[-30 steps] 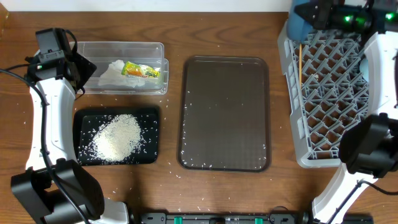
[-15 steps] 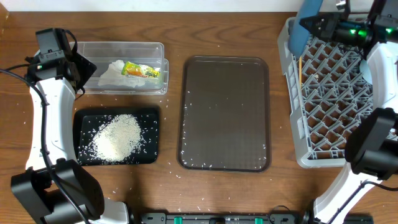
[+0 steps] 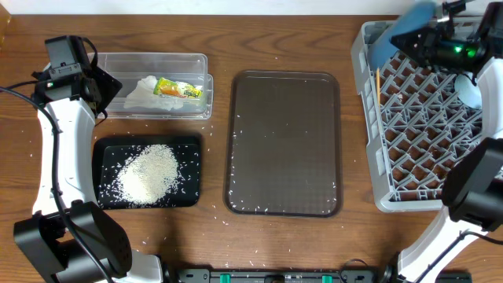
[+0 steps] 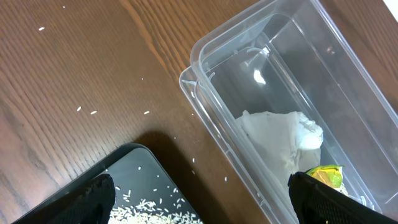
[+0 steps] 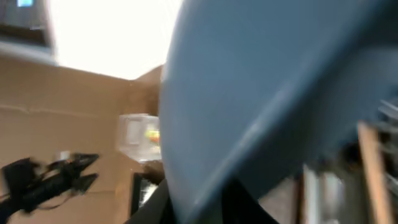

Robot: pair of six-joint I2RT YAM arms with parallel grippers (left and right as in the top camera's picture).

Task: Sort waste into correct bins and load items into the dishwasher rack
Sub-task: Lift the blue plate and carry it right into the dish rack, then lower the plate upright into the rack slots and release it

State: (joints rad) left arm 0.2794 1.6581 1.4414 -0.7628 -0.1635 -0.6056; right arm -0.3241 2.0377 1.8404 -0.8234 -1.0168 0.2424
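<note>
- Two pieces of waste lie in the clear rectangular plastic tub (image 3: 149,55): a crumpled white tissue (image 4: 280,137) and a yellow-green snack wrapper (image 3: 177,90).
- The left gripper (image 4: 199,186) hovers over the tub's corner, fingers spread wide.
- The large dark-blue round dish (image 3: 402,33) tilts on edge over the far-left corner of the grey plastic lattice rack (image 3: 416,157), at the right gripper (image 3: 431,43); I cannot tell whether its fingers pinch the dish.

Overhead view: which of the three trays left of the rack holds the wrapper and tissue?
The clear tub at back left. The black tray holds a rice heap; the brown serving tray only stray grains.
</note>
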